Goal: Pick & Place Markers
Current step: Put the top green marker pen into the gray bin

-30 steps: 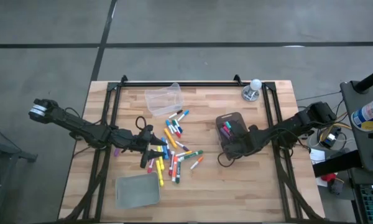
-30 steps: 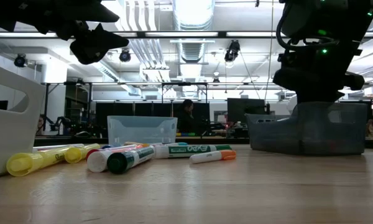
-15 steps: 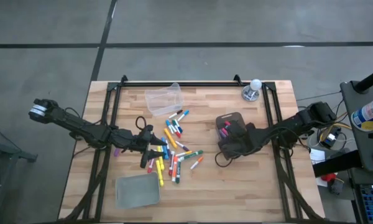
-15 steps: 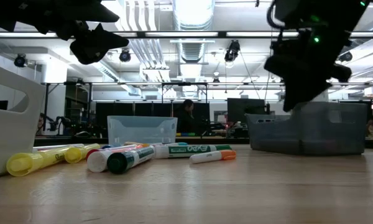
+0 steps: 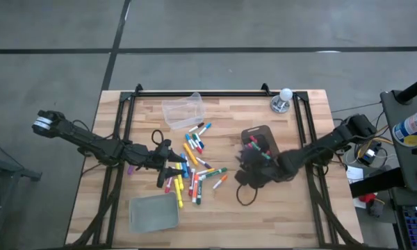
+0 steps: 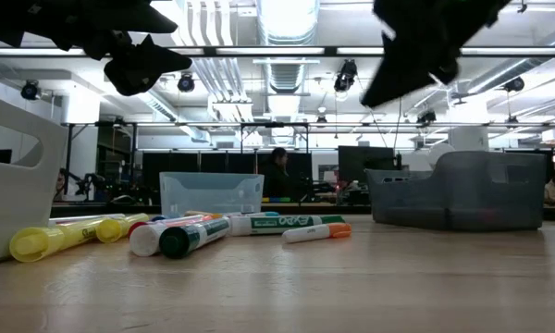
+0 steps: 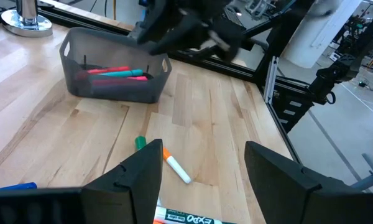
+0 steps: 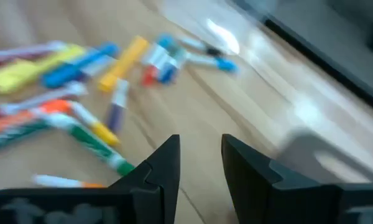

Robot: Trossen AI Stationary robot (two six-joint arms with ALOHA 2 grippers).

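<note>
Markers (image 5: 191,170) lie scattered flat, long axes at mixed angles; right gripper (image 5: 242,167) hovers beside them, fingers parted, blurred; left gripper (image 5: 168,167) spread wide.

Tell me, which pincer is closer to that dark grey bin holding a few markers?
The right pincer. It hangs just off the grey bin's near corner, on the pile side. The left pincer sits over the loose markers, farther away.
</note>
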